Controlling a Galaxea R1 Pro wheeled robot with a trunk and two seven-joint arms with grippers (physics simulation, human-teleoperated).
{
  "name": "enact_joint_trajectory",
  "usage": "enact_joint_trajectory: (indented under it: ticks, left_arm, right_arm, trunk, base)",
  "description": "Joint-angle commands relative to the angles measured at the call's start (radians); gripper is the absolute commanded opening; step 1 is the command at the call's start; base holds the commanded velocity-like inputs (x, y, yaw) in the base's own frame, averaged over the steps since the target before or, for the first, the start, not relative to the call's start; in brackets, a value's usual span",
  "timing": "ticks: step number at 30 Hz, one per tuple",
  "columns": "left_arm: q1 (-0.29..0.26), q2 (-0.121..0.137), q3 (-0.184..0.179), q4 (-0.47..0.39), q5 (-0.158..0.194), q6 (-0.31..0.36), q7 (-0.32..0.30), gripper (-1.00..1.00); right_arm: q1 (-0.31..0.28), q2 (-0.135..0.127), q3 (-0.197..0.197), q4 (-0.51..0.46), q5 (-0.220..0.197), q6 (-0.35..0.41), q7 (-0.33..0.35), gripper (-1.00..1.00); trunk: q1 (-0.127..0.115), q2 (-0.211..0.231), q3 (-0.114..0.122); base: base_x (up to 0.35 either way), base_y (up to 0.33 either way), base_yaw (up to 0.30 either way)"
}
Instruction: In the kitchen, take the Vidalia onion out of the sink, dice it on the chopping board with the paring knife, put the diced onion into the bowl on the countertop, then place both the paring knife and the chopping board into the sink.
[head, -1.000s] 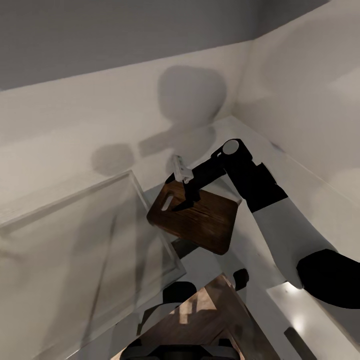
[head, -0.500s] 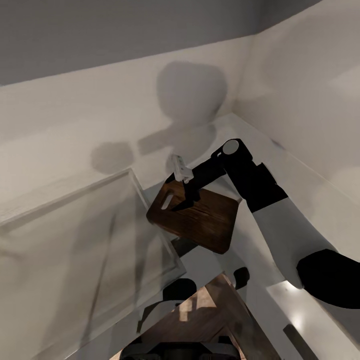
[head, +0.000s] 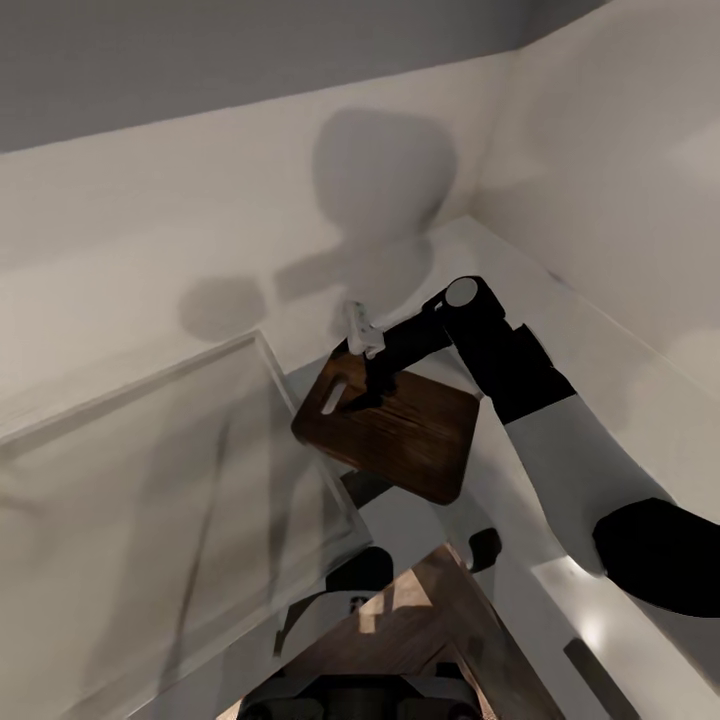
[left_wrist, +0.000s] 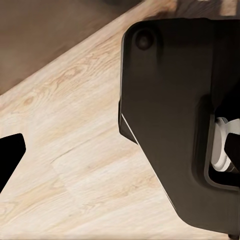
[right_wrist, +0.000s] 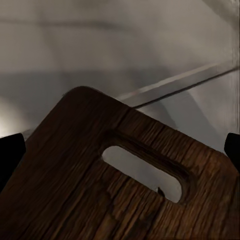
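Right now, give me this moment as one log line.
stage: letting go of set-down board | right gripper: open, over board's slot end | board: at rest, not held, beside sink rim | left gripper: open, empty

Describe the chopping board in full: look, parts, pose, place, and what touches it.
The chopping board is a dark brown, wood-grained rectangle with rounded corners and an oval slot near one end. It lies at rest, slot end toward the wall, beside the pale sink rim. The right gripper is open over its slot end, not holding it. In the right wrist view the slot shows the grey surface through it.
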Motion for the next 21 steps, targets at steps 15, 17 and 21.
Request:
enact_joint_trajectory:
  ticks: [15, 17, 21]
  left_arm:
    - [0.0, 0.0, -0.003, 0.0, 0.002, 0.0, 0.007, 1.0]
    - [0.0, 0.0, -0.003, -0.001, 0.002, -0.001, 0.007, 1.0]
    - [0.0, 0.001, -0.003, -0.001, 0.002, 0.0, 0.007, 1.0]
  right_arm:
    - [-0.011, 0.0, -0.151, -0.002, 0.005, 0.07, -0.026, 1.0]
    - [-0.026, -0.001, -0.152, -0.001, 0.005, 0.075, -0.03, 1.0]
    - [-0.036, -0.001, -0.152, -0.001, 0.005, 0.082, -0.035, 1.0]
  trunk:
    - [0.001, -0.002, -0.025]
    - [0.001, -0.002, -0.029]
    - [0.001, -0.002, -0.035]
  base:
    - [0.0, 0.0, 0.0]
    - [0.0, 0.0, 0.0]
    - [0.0, 0.0, 0.0]
